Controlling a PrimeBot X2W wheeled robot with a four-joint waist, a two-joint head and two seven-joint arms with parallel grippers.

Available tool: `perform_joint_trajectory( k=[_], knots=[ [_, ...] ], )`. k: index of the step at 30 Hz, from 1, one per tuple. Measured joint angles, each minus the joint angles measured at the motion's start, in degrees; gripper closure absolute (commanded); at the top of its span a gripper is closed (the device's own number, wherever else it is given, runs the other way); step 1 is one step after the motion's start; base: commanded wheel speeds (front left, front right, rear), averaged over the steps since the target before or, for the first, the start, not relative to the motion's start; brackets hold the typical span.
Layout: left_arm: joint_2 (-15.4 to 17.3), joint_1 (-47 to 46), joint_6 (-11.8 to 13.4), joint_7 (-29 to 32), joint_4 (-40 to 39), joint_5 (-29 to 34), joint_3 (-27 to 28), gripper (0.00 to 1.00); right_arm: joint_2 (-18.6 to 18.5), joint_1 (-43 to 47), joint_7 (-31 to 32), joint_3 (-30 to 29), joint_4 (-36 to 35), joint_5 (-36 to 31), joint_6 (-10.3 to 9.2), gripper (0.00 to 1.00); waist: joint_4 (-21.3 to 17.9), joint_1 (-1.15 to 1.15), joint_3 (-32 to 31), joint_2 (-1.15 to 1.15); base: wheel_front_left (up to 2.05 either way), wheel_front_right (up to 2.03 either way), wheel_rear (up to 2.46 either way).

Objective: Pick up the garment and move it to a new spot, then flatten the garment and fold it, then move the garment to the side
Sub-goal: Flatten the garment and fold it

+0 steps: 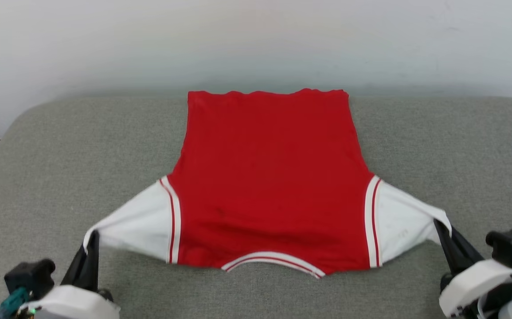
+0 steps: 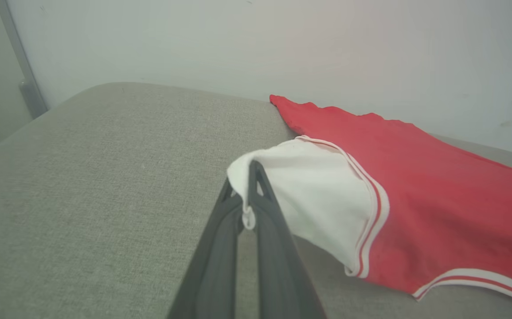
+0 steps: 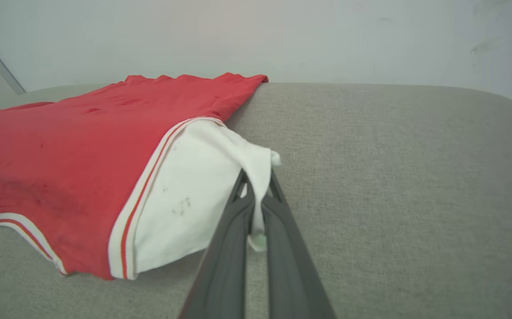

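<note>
**A:** Item one: the surface and room?

**B:** A grey woven padded top (image 1: 60, 168) with rounded corners is spreading across the foreground. A pale, plain wall (image 1: 256, 40) is rising directly behind its far edge. A grey upright pipe (image 2: 25, 84) is standing against that wall, past the top's left corner.

**A:** Item two: the garment?

**B:** The garment (image 1: 267, 177) is lying near the middle of the padded top, plain red side facing up. Its hem is reaching the far edge by the wall, and its striped neck trim is lying nearest the robot. Both white sleeves are stretching outward, lifting off the fabric at their tips.

**A:** Item three: the claws?

**B:** The left gripper (image 1: 91, 239) is pinching the end of the left sleeve, fingers closed tight with white cloth bunching between them. The right gripper (image 1: 441, 227) is doing the same at the right sleeve's end, a fold of white cloth hanging down between its fingers. Both are sitting low at the near corners, well apart from each other.
</note>
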Motion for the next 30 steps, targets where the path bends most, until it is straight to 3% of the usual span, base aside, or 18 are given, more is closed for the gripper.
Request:
perform_joint_trajectory(
  k=[13,21,23,24,30],
  knots=[
    [-0.4,11.4,1.8,0.7,1.0,-1.8,-0.1,1.0,-0.7,16.4,5.7,-5.7,-4.8,-1.2,0.01,1.0,0.7,0.01,-1.2,0.0,0.0,0.0,0.0],
    [-1.7,11.3,1.8,0.6,2.3,-1.5,-1.0,1.0,0.5,18.2,7.1,-5.5,-4.2,-1.9,0.01,0.98,1.0,0.02,0.1,0.0,0.0,0.0,0.0],
    [-1.7,10.8,1.8,0.5,2.0,-1.2,-1.2,1.0,0.7,17.8,7.1,-5.7,-4.4,-2.3,0.01,0.37,1.0,0.02,0.3,0.0,0.0,0.0,0.0],
    [-1.7,10.6,1.8,0.5,1.8,-0.8,-1.3,1.0,0.7,17.3,6.7,-6.0,-4.6,-2.6,0.01,0.0,1.0,0.02,0.4,0.0,0.0,0.0,0.0],
    [-2.6,8.9,1.7,0.1,-0.2,0.5,-1.7,1.0,-1.6,10.5,5.2,-6.2,-9.0,-4.9,0.0,0.0,0.9,0.02,1.7,0.0,0.0,0.0,0.0]
  ],
)
